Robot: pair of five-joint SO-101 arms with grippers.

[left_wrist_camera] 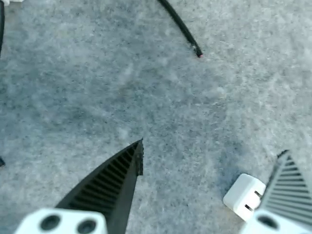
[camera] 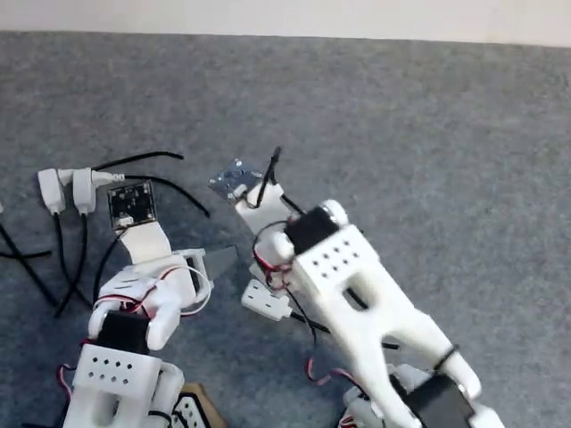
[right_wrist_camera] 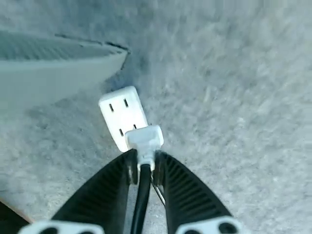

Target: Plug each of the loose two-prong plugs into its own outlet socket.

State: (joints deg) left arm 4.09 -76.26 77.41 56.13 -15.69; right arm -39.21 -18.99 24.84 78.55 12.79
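Right gripper (right_wrist_camera: 145, 157): fingers clamped on white plug (right_wrist_camera: 145, 138), which is above outlet block (right_wrist_camera: 121, 113). Left gripper (left_wrist_camera: 213, 151): fingers spread, outlet block beside one fingertip.

This is looking like a robotics lab: a white servo arm (camera: 143, 299) and its twin (camera: 357, 285) are sitting on a grey-carpeted worktop (camera: 446, 116) among plug leads (camera: 53, 192).

carpet (camera: 428, 116): grey, fine mottled speckle
outlet block (right_wrist_camera: 121, 114): white, dark slots
held plug (right_wrist_camera: 144, 139): white
plug cable (right_wrist_camera: 140, 195): black
loose plugs (camera: 52, 189): white, black cords
right gripper (right_wrist_camera: 145, 158): black ribbed fingers, white base
left gripper (left_wrist_camera: 212, 148): one finger black, other grey, both ribbed
cut cable (left_wrist_camera: 178, 24): black, red tip
arms (camera: 357, 294): white shells, black motors, red wiring
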